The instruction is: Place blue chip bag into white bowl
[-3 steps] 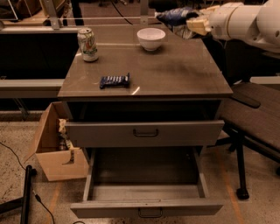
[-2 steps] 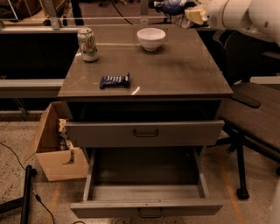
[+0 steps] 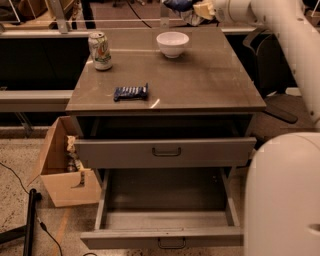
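Note:
The white bowl [image 3: 173, 43] stands near the back edge of the grey table top [image 3: 200, 85]. My gripper [image 3: 200, 10] is at the top of the view, above and a little right of the bowl, shut on the blue chip bag [image 3: 179, 5]. The bag is held in the air and is partly cut off by the top edge of the view. My white arm runs from the gripper to the right and down.
A soda can [image 3: 100, 50] stands at the table's back left. A small dark-blue bar packet [image 3: 130, 92] lies near the front left. Below the top, an upper drawer [image 3: 165, 150] is slightly open and a lower drawer [image 3: 165, 220] is pulled far out. A cardboard box [image 3: 62, 165] sits on the floor at left.
My gripper has carried the blue chip bag up and to the left, from right of the bowl to above it.

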